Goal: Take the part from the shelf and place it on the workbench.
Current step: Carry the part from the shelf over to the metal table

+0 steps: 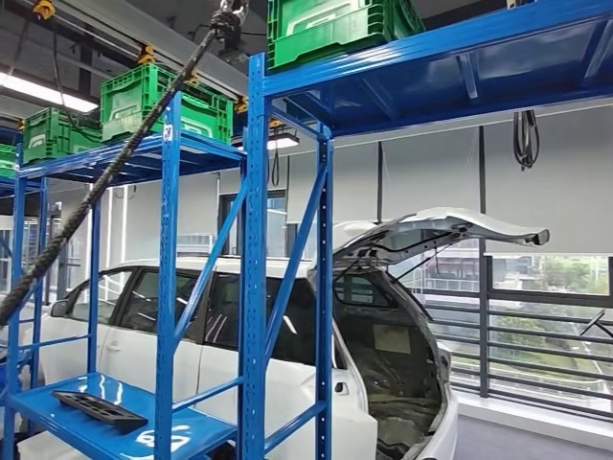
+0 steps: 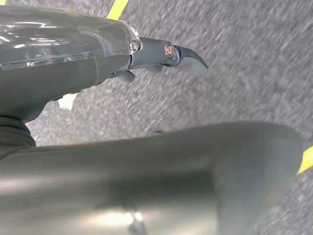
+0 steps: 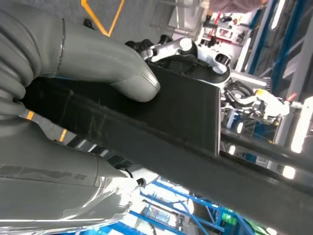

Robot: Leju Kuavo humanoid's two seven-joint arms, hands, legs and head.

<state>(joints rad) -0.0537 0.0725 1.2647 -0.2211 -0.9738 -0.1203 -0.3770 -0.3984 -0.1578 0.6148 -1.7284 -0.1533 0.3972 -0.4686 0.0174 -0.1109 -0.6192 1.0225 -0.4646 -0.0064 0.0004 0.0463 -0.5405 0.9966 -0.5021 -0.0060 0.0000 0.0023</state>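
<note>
Holding a long black part (image 3: 147, 122) tight, the right hand (image 3: 74, 98) has its thick grey thumb (image 3: 122, 73) pressed on one flat side while the other fingers wrap the far side, so the part is pinched between them. The part sticks out past the hand and looks flat and dark, with a straight cut end. The left hand (image 2: 110, 58) hangs over a grey speckled floor (image 2: 239, 63) with yellow lines (image 2: 117, 9) on it. One dark finger (image 2: 188, 56) points out and nothing is seen in this hand, but I cannot tell if the hand is loose or curled, because the picture is blurry and a big grey shape covers much of it. From the head view, a blue shelf (image 1: 253, 240) stands close by. On its low board lies another flat black piece (image 1: 98, 409), resting flat near the front edge. Green crates (image 1: 163, 101) sit up on top of the shelf. A thick black rope (image 1: 94, 196) slants down across the shelf. Behind the shelf is a white car (image 1: 304, 383) with its back door lifted up. Farther back are a grey railing (image 1: 549, 335) and green trees beyond it.
</note>
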